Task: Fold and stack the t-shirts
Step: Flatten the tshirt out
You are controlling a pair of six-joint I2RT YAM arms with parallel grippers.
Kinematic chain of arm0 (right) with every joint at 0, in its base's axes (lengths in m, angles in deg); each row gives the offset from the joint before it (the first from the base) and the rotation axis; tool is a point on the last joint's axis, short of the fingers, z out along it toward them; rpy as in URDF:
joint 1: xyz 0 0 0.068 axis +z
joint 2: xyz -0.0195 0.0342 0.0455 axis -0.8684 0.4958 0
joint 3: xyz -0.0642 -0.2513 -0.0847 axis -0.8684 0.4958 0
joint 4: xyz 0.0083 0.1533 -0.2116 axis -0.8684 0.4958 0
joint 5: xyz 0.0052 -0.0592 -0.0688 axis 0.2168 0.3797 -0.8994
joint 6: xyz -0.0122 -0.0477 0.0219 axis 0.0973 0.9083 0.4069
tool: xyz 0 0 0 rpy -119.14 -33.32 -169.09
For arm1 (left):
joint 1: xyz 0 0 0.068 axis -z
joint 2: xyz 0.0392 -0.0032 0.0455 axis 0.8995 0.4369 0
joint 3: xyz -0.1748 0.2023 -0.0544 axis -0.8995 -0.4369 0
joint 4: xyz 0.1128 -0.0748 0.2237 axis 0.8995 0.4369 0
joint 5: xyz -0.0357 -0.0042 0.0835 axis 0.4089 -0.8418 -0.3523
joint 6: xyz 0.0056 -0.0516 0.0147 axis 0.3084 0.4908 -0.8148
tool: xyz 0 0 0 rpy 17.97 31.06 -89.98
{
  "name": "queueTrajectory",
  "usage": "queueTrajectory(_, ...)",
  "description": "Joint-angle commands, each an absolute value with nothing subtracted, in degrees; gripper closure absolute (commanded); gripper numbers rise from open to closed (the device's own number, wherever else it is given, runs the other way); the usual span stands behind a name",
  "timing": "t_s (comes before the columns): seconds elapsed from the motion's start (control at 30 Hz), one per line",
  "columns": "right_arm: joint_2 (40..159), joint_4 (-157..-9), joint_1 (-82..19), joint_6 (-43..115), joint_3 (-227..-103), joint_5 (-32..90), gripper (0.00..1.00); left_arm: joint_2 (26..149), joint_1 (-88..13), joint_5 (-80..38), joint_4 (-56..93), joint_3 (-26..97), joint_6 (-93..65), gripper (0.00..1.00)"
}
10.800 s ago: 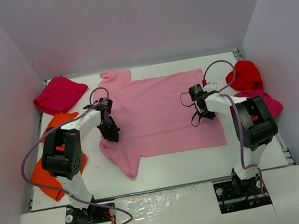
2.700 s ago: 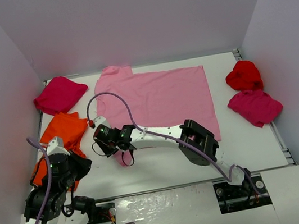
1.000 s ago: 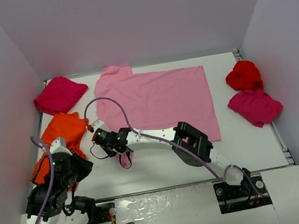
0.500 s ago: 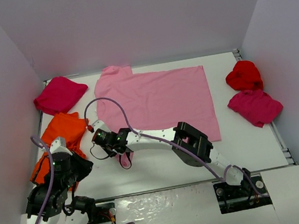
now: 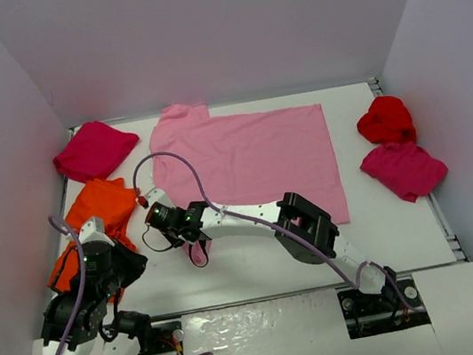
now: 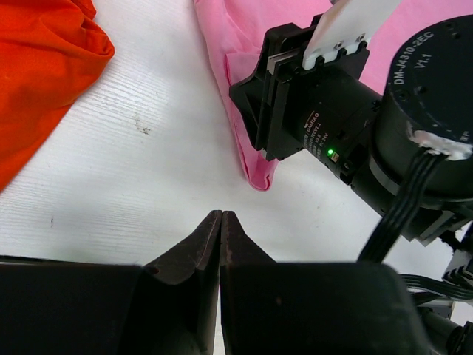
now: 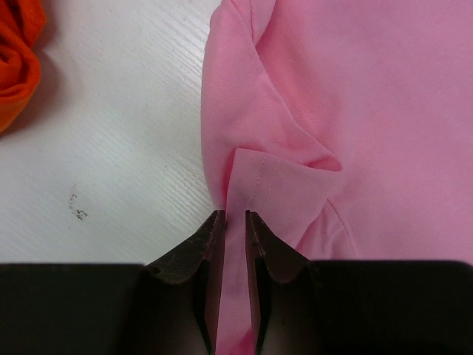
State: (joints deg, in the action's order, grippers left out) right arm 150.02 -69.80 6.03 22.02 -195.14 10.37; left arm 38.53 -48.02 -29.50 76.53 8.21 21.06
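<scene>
At the bench's (image 5: pixel 233 266) ten o'clock lies a crumpled crimson shirt (image 5: pixel 93 149), and just toward eight o'clock from it an orange heap (image 5: pixel 102 208) that looks like two shirts bunched together, partly hidden by the left arm. The left gripper (image 6: pixel 221 214) hangs well above bare bench with its jaws pressed together and nothing in them, near the orange heap but apart from it. The pink shirt (image 5: pixel 251 157) is the one being worked on. It is spread flat from the bench's centre toward twelve o'clock, neck end at nine, hem at three, one sleeve poking out at eleven, the other trailing down to seven. On that near sleeve sits the right gripper (image 7: pixel 234 216), its arm reaching right across the bench, its jaws nearly together with the sleeve's cloth between them, not yet pinched. The cloth just beyond the fingers is puckered into a small ridge, while the body reads smooth and thin, soft enough to drape wherever it is dropped. This looks like the first fold – tucking the sleeve in. The next move probably calls for lifting the sleeve a little and carrying it toward one o'clock, over the body, then laying it down without dragging the rest askew – a weak pinch could let the edge slip. At the bench's two to three o'clock wait a red shirt (image 5: pixel 385 120) and, just nearer, a magenta shirt (image 5: pixel 402 168), both unfolded.
</scene>
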Motion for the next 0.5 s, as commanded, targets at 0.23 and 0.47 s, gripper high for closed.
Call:
queueTrajectory(0.23,144.3,-70.1,5.0,21.5,-195.1,9.5,0.89,39.5,-47.9,-29.5,74.2,8.7,20.4,1.00)
queueTrajectory(0.47,145.1,-70.2,5.0,21.8,-197.0,10.1,0.81,39.5,-47.9,-29.5,74.4,8.7,20.4,1.00)
